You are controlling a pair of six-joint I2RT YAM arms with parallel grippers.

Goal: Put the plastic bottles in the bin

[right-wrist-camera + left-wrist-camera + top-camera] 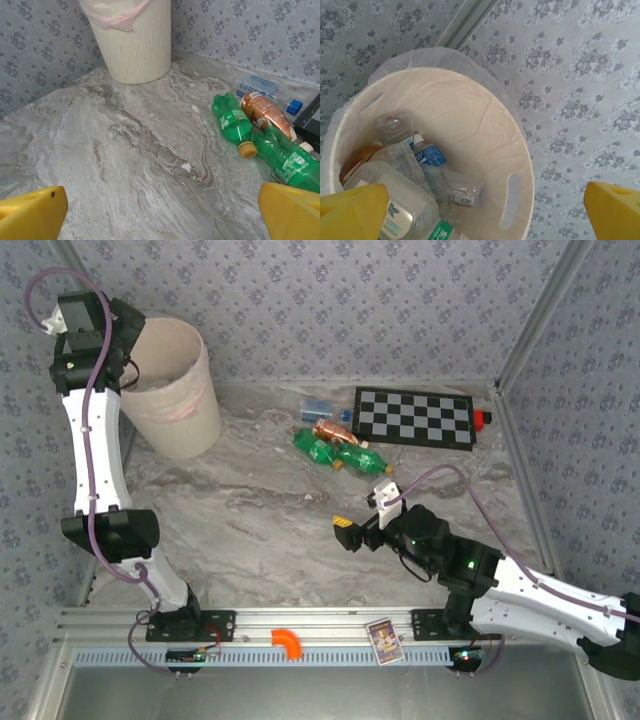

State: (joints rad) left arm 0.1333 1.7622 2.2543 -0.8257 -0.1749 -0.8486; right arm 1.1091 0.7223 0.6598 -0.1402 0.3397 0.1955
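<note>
Right tool: The right tool [160,220] hung well above the surface [125,150]. Its yellow fingers were spread wide with nothing between them. It was well to the right of the bin [140,45] and nearer the arm bases than the bin was.
Loose bottles: Four lay clustered farther right of the bin, well apart from it. They were the nearest green bottle [231,120], a second green bottle [287,160] just beside its cap, a copper-orange bottle [262,115] just behind both, and a clear bottle [265,87] with a blue cap, farthest back.
Bin: It stood upright at the far left, with the liner [117,15] folded over its rim.
Left tool: The left tool [485,210] hovered above the bin's mouth, fingers wide apart and empty.
Binned bottles: Several clear bottles [432,155] lay piled at the bin's bottom.
Step in hand: Probably the right arm's reach for the next loose bottle.
Doing it well: The nearest green bottle looked the best first pick, since it lay on the bin side of the cluster with open surface next to it. The fingers would have needed to straddle its body crosswise and close at the label, not the tapering neck. A straight descent would have kept it from rolling into the copper-orange bottle. The lift needed to clear the surface before any swing toward the bin, and the left tool needed to be away from the bin's mouth first.
</note>
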